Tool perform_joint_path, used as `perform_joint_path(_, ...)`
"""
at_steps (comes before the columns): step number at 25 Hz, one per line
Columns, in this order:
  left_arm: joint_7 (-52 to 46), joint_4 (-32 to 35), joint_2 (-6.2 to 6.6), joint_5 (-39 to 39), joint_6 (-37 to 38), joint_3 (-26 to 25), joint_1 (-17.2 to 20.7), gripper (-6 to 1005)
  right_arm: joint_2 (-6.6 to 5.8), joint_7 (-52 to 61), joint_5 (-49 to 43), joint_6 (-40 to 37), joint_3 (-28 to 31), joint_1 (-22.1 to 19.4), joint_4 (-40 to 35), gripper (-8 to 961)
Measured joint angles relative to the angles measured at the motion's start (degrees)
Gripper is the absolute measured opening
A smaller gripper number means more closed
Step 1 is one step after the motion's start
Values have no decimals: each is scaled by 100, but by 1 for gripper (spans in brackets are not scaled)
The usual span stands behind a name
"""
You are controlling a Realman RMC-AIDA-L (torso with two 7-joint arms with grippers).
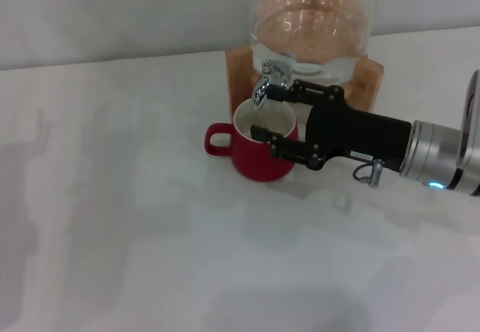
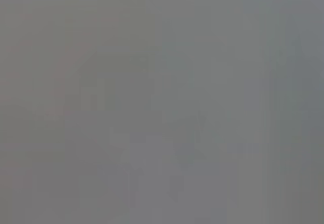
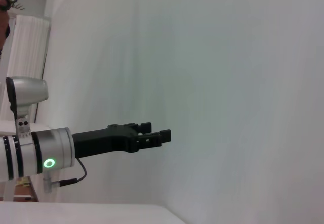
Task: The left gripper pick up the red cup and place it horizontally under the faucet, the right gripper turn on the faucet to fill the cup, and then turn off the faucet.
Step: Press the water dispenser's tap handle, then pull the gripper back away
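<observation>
The red cup (image 1: pixel 259 158) stands upright on the white table under the faucet (image 1: pixel 267 77), its loop handle pointing left. The faucet's spout hangs over the cup's white inside. My right gripper (image 1: pixel 262 111) reaches in from the right, open. Its upper finger lies against the faucet's side and its lower finger lies over the cup's rim. My left gripper is out of the head view. It shows only in the right wrist view (image 3: pixel 154 133), held out in free air, away from the cup. The left wrist view is plain grey.
The clear glass dispenser (image 1: pixel 311 25) holds water and sits on a wooden stand (image 1: pixel 369 77) at the back of the white table (image 1: pixel 150 234). A pale wall runs behind it.
</observation>
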Motion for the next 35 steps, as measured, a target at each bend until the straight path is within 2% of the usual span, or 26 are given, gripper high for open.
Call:
perform_joint_path(19, 0, -63, 0, -8, 2, 0, -17, 838, -53, -61, 280, -54, 26, -293, -58, 642)
perform_joint_path(35, 0, -79, 9, -19, 18, -27, -16, 838, -53, -70, 361, -51, 96, -339, -45, 642)
